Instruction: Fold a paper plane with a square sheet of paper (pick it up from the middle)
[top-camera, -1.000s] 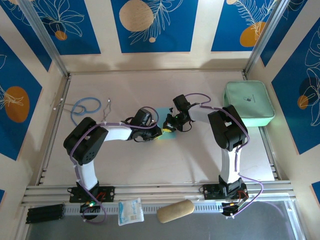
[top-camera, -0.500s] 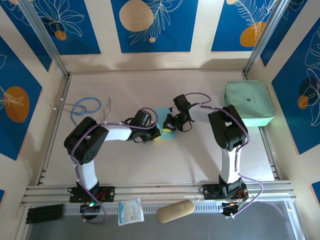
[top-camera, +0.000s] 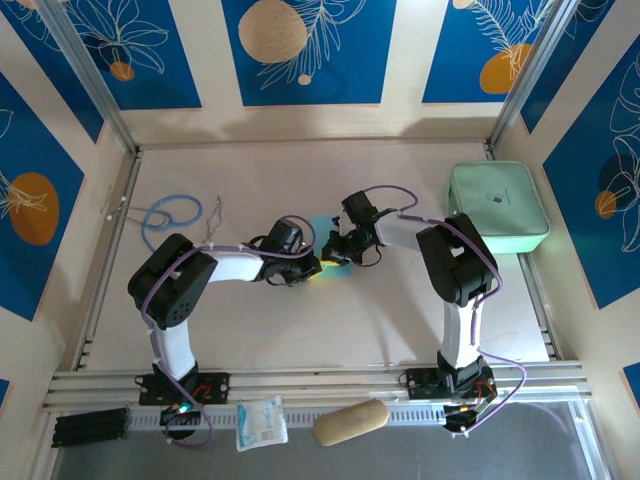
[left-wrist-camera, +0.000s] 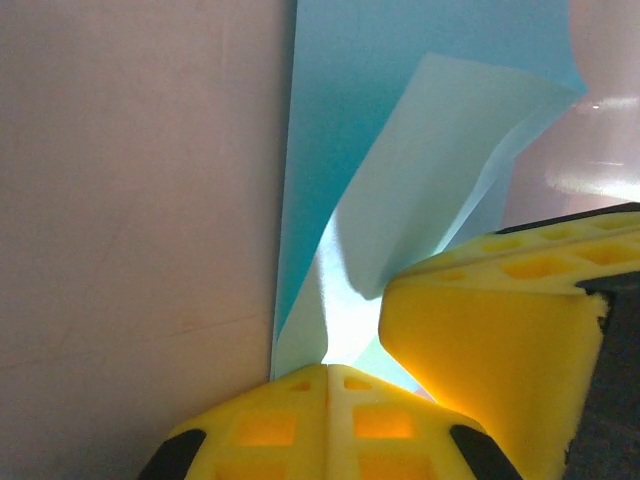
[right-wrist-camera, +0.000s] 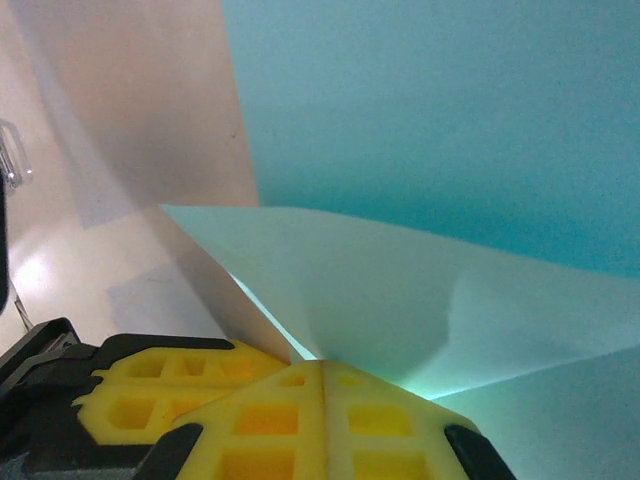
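sheet (top-camera: 333, 267) pinched from both sides, a corner being folded over

from above, you see the light-blue sheet near the middle of the table (top-camera: 250, 330), mostly hidden under the two wrists that meet over it. the left gripper (top-camera: 313, 268) and the right gripper (top-camera: 337, 252) sit tip to tip, just beside each other on the paper.

from the left wrist, your left gripper (left-wrist-camera: 327, 378) has its yellow pads pressed together, with the near edge of the sheet caught in the seam. a pale flap lifts off the table and curls up. the rest of the paper lies flat. a yellow finger of the right gripper (left-wrist-camera: 490, 330) sits right next to it.

from the right wrist, the right gripper (right-wrist-camera: 322, 375) is likewise clamped. a raised ridge of paper runs into the line where its pads meet, and the far part of the sheet lies flat.

the lifted flap has a pointed corner. i'd judge the half fold is done and you're folding a nose corner. the wings are left to do.
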